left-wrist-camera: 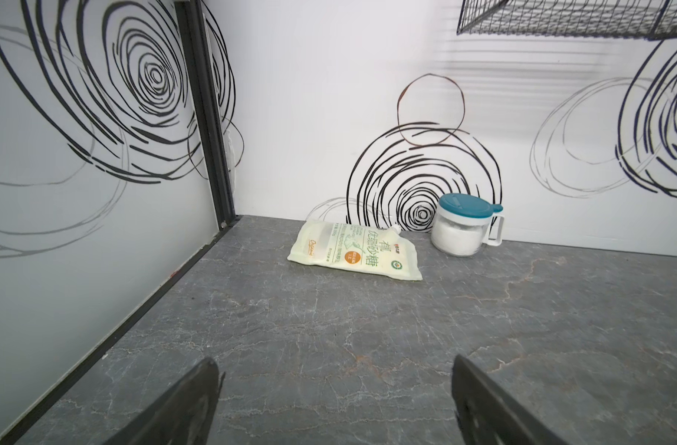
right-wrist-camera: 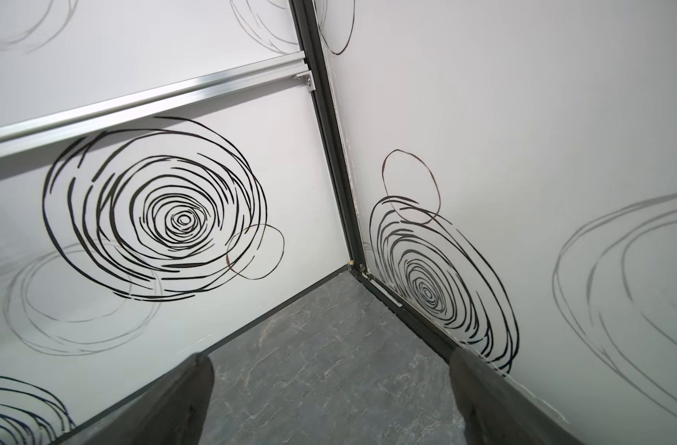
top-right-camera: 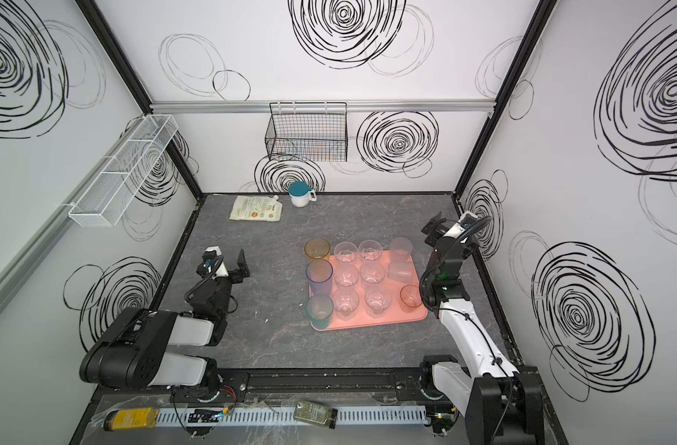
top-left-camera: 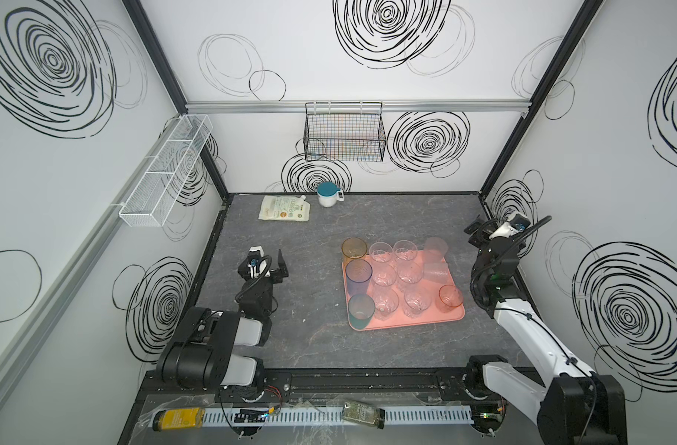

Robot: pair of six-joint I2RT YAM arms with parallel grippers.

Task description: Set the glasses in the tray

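Jaws on both arms gape wide and empty, but the amber see-through tumbler [top-left-camera: 354, 248] at the far corner of the flat salmon-pink tray [top-left-camera: 421, 321] might topple if bumped.

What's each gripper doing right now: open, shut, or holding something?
Left gripper: open, holding nothing.
Right gripper: open, holding nothing.

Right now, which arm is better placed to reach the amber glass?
Left, probably: the left gripper is open on the side of the tray where the amber glass stands; the right gripper must cross other glasses.
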